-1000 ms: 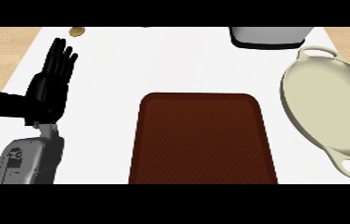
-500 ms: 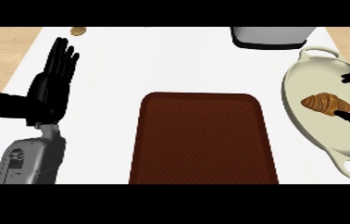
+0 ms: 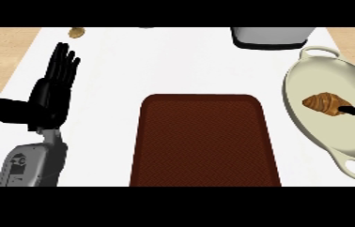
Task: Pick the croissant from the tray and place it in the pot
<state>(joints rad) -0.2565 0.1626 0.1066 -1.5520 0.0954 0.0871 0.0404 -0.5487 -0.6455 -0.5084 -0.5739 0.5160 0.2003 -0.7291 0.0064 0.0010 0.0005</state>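
Croissant, small and golden brown (image 3: pixel 324 102), lies inside the big cream pot (image 3: pixel 305 127), with a black fingertip of the right hand (image 3: pixel 347 109) touching it; its fingers cannot be made out. Left black hand (image 3: pixel 54 90) rests open beside the dark brown tray (image 3: pixel 204 141).

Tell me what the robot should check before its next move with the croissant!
1. Is the croissant inside the pot? Ok: it lies on the pot's pale floor.
2. Is the tray free of the croissant? Ok: only its dark brown surface shows.
3. Has the right hand let go? Cannot tell: only a dark tip shows at the view's right edge, touching the croissant.
4. Is the left hand out of the way? Ok: it rests open at the left, fingers up, apart from tray and pot.
5. Is the pot standing whole on the counter? Cannot tell: the view's right edge cuts it off.
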